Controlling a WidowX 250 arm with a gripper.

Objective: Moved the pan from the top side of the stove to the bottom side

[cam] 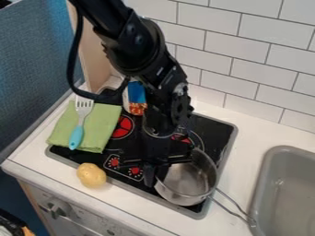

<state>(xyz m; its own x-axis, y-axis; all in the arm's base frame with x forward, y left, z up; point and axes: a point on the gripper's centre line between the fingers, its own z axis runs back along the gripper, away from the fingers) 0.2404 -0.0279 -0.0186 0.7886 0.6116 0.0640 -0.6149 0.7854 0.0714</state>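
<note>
The gripper (156, 176) points downward at the metal pan (189, 180)

No words or numbers I can read here, folks! Right now there are small pale marks around the red dials (135, 170) on the black stove (211, 130), too tiny for me to make out, and a pale marking on my own black arm (138, 50), every bit as illegible!
</note>
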